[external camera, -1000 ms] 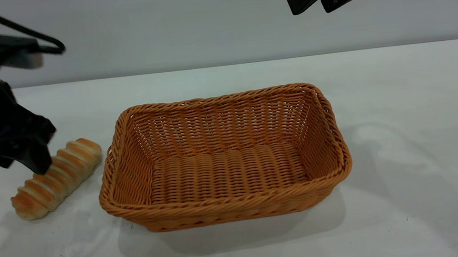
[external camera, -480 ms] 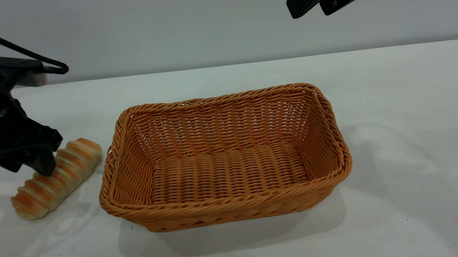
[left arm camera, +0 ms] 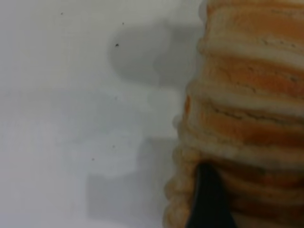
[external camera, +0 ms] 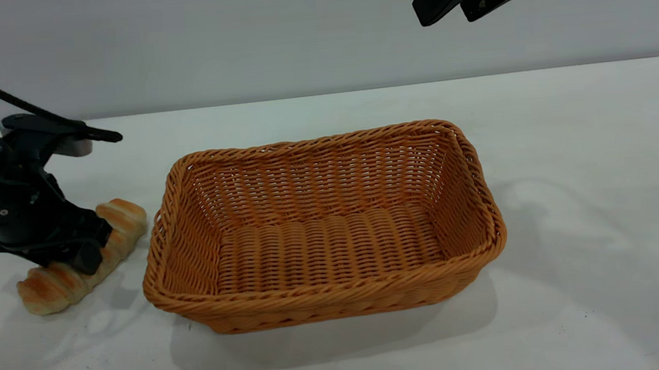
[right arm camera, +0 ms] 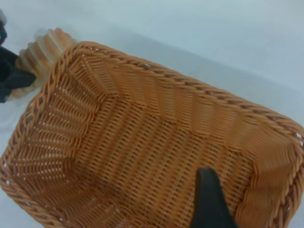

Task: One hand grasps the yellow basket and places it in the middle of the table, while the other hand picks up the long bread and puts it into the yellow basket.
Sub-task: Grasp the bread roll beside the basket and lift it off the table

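Observation:
The yellow basket (external camera: 327, 303) stands empty at the table's middle; it also shows in the right wrist view (right arm camera: 142, 142). The long bread (external camera: 49, 286) lies on the table (external camera: 588, 188) just left of the basket, slanted. My left gripper (external camera: 76, 258) is down over the bread's middle, open, with fingers on either side of it. One finger (left arm camera: 209, 204) shows against the bread's side (left arm camera: 247, 109) in the left wrist view. My right gripper (external camera: 444, 20) hangs open and empty high above the basket's back right; one of its fingers (right arm camera: 209, 204) shows over the basket.
The white table stretches to the right and front of the basket. The bread's far end (right arm camera: 45, 50) nearly touches the basket's left rim, with the left gripper (right arm camera: 9, 76) beside it. A grey wall stands behind.
My left gripper has come down and to the right, from beside the bread's near edge to straddling its middle. The bread, the basket and the right gripper have stayed put.

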